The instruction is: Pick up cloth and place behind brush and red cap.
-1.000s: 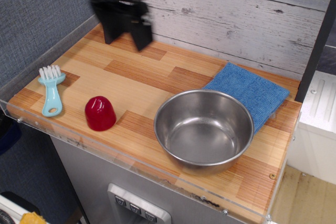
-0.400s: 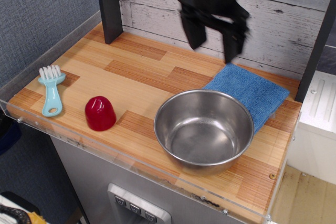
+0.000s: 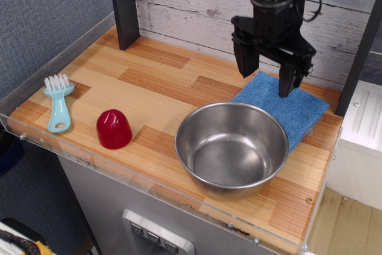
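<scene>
At the far left of the wooden table (image 3: 161, 82), near its clear plastic edge guard, lies the brush (image 3: 58, 103), light-blue plastic with a looped handle end toward the front and white bristles pointing back. Just to its right, apart from it, stands the red cap (image 3: 113, 128), a glossy dark-red dome close to the front edge. Behind these two the striped plank surface is bare back to a dark upright post (image 3: 124, 5) at the rear wall of weathered grey boards. Further right sits a round steel bowl (image 3: 231, 146), shiny and empty, near the front lip. Behind it and to the right lies the cloth (image 3: 295, 108), a flat blue microfibre square with a nubby weave, set cornerwise; the bowl's rim covers its front corner and its right corner reaches the table's right edge. Above the cloth's rear corner hangs the black gripper (image 3: 268, 76), its two fingers (image 3: 287, 79) spread wide apart and pointing down, holding nothing, with tips at the cloth in the view; whether they touch it cannot be told.
</scene>
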